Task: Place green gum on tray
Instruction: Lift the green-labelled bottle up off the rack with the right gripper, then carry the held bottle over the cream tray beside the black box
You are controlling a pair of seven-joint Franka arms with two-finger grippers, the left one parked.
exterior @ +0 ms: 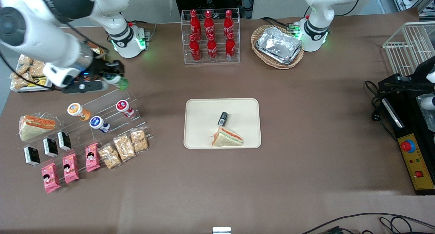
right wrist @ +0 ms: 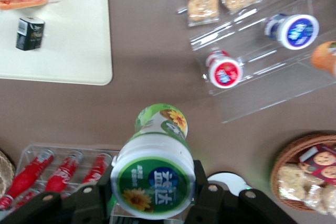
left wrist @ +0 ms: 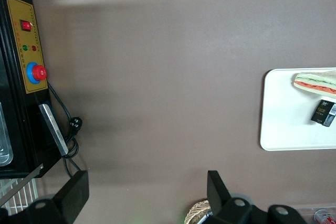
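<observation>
The pincer [exterior: 114, 78] hangs in the air above the clear stepped rack [exterior: 112, 116] at the working arm's end of the table, its fingers closed on the green gum [exterior: 119, 81], which it holds clear of the rack and the table; in the wrist view the bottle [right wrist: 155, 174] sits between the two black fingers [right wrist: 210, 203], white lid with its green-ringed label facing the camera. Below the pincer and nearer the front camera, the rack carries a red-bodied bottle [exterior: 124, 107], a blue bottle [exterior: 99, 123] and an orange-bodied bottle [exterior: 78, 111]. The cream tray [exterior: 200, 125] lies well apart from the pincer, toward the middle of the table, with a wrapped sandwich [exterior: 227, 138] and a small black box [exterior: 222, 118] on it
</observation>
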